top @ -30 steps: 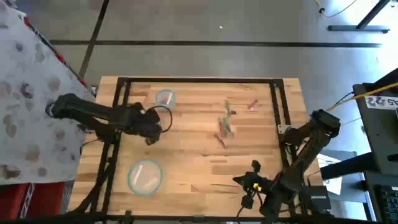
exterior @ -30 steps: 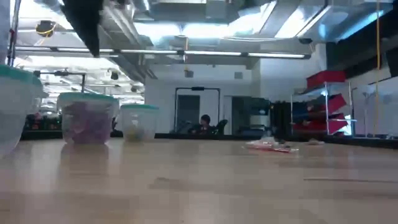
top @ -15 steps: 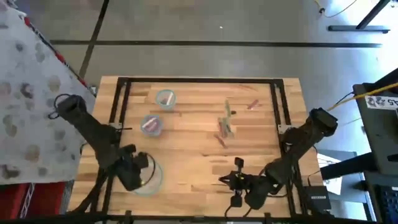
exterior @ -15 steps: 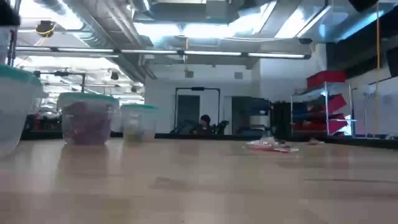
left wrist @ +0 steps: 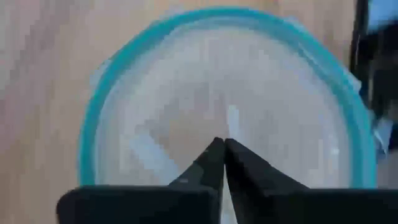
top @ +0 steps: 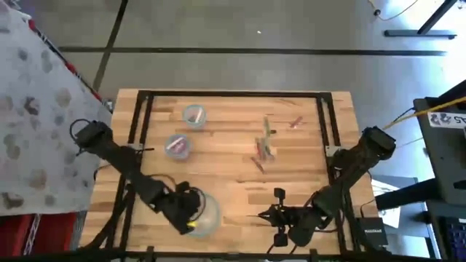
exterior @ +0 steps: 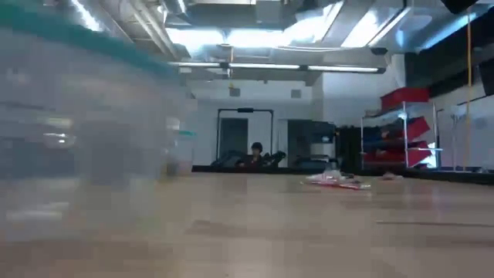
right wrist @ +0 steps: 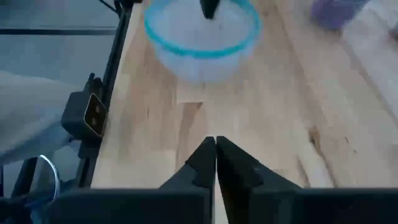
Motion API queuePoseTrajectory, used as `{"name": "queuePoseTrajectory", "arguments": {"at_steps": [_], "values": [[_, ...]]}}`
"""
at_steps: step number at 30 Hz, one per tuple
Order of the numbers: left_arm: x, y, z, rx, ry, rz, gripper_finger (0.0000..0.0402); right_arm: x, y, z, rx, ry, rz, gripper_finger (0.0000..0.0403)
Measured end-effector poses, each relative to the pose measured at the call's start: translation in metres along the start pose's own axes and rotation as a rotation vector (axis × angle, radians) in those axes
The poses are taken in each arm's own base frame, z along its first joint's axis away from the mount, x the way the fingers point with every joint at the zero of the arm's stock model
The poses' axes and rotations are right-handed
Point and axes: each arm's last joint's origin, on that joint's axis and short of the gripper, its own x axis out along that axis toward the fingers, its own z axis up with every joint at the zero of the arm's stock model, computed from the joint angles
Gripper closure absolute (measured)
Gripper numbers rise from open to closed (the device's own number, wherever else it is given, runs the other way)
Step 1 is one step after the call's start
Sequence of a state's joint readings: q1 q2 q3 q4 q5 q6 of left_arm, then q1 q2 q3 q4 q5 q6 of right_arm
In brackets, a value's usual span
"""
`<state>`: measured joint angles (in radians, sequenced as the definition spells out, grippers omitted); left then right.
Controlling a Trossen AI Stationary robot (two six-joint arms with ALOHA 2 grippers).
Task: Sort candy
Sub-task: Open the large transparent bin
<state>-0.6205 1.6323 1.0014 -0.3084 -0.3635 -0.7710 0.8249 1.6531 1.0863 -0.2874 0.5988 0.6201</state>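
Observation:
Loose candy (top: 263, 149) lies on the wooden table right of centre, with thin pieces farther off (top: 295, 122); the low view shows it as a small heap (exterior: 336, 180). A clear bowl with a teal rim (top: 204, 215) stands near the front edge, left of centre, and looms blurred in the low view (exterior: 77, 139). My left gripper (left wrist: 222, 143) is shut, its tips down inside this bowl (right wrist: 210, 7). My right gripper (right wrist: 216, 143) is shut and hangs over bare wood (top: 255, 216) just right of the bowl, pointing at it. My left gripper reaches into the clear bowl with its shut fingers, slanting down from the table's left. The tips stand over the bowl's floor (left wrist: 236, 118). Whether they touch the floor or the wall, I cannot tell. The bowl stands upright on the table.
Two smaller teal-rimmed bowls stand at the far left: one (top: 177, 145) holds purple candy, the other (top: 194, 115) is behind it. A black frame (top: 233, 94) runs along the table's edges. Bare wood lies between the bowls and the candy.
My left gripper has swung from the small bowl of purple candy toward the near edge, sunk and tipped downward into the big clear bowl. That bowl has slid along the table toward the right. My right gripper has shifted a little leftward and rolled.

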Motion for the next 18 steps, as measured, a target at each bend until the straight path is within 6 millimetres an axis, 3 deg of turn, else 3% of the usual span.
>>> {"name": "queuePoseTrajectory", "arguments": {"at_steps": [4, 10, 14, 18], "values": [[0.005, 0.007, 0.031, 0.035, -0.169, -0.028, 0.0402, -0.002, 0.003, -0.003, -0.009, 0.04, 0.051, 0.0401], [-0.003, 0.004, 0.06, 0.082, -0.245, -0.057, 0.0402, 0.012, 0.007, -0.014, -0.036, 0.072, 0.025, 0.0388], [0.0, 0.0, 0.055, 0.048, -0.176, -0.137, 0.0402, 0.04, 0.006, -0.019, -0.026, 0.108, 0.06, 0.035], [0.014, -0.012, 0.038, 0.059, -0.075, -0.198, 0.0402, 0.065, -0.004, -0.017, -0.045, 0.119, 0.079, 0.0305]]}}
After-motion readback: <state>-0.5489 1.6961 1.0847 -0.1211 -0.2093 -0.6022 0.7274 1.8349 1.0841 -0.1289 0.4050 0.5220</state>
